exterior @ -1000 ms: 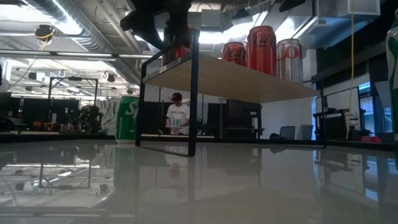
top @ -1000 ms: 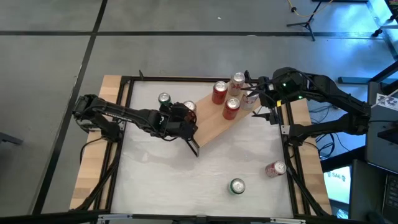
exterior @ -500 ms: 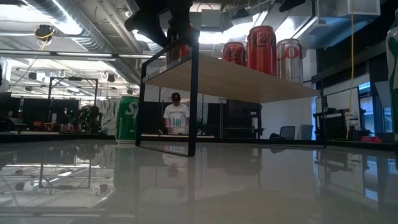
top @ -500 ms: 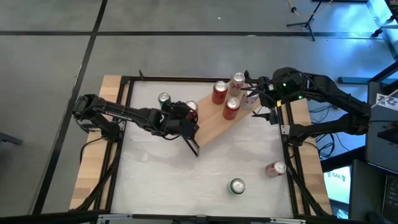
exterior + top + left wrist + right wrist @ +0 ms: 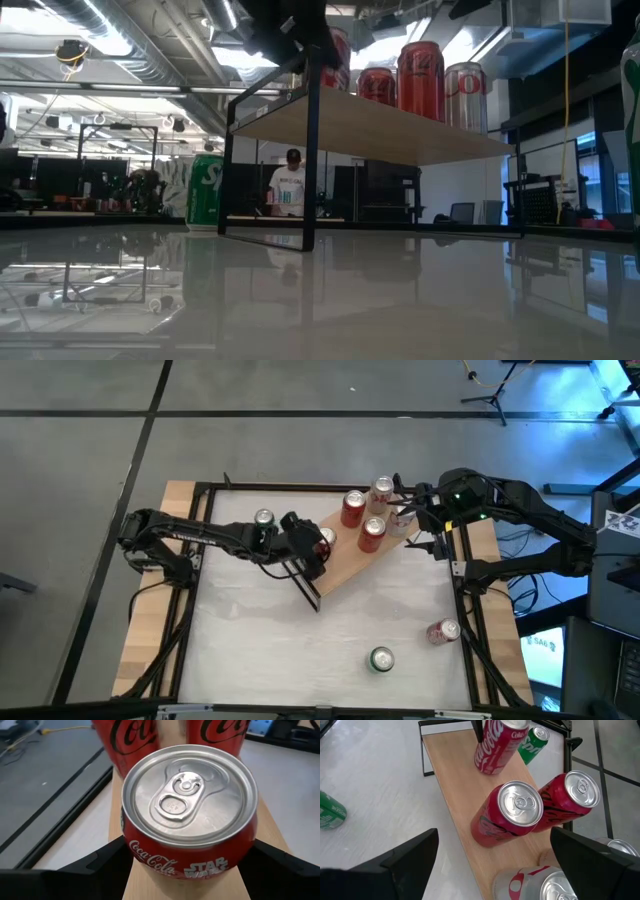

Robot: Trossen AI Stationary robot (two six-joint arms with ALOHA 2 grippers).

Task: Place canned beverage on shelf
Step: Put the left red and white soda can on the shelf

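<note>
The shelf (image 5: 350, 555) is a light-wood plank on thin black frame ends, standing slantwise at the table's far middle. Two red cans (image 5: 352, 508) (image 5: 372, 534) and a silver can (image 5: 382, 488) stand on it. My left gripper (image 5: 318, 550) is shut on a red Coca-Cola can (image 5: 190, 805) over the plank's left end (image 5: 300, 95). My right gripper (image 5: 495, 865) hangs open above the shelf's right end, its fingers wide apart, touching nothing. A pale can (image 5: 555, 887) stands just below it. My left gripper pinches the red can's side wall (image 5: 129, 845) between its two fingers, one on each opposite side, below the top rim. The fingers come slanting down from the table's left. The can leans (image 5: 496, 745) over the plank's left end; whether its base touches the wood I cannot tell.
A green can (image 5: 264, 518) stands on the table behind the shelf's left end. Another green can (image 5: 381, 658) and a red-and-white can (image 5: 443, 630) are near the table's front right. The white tabletop (image 5: 260, 630) lies bare at the near left. A person (image 5: 291, 185) stands far behind.
My left gripper has carried the red can toward the table's right, farther in over the plank's left end, and has rolled at the wrist. In the low view the can now shows higher and farther right, above the plank.
</note>
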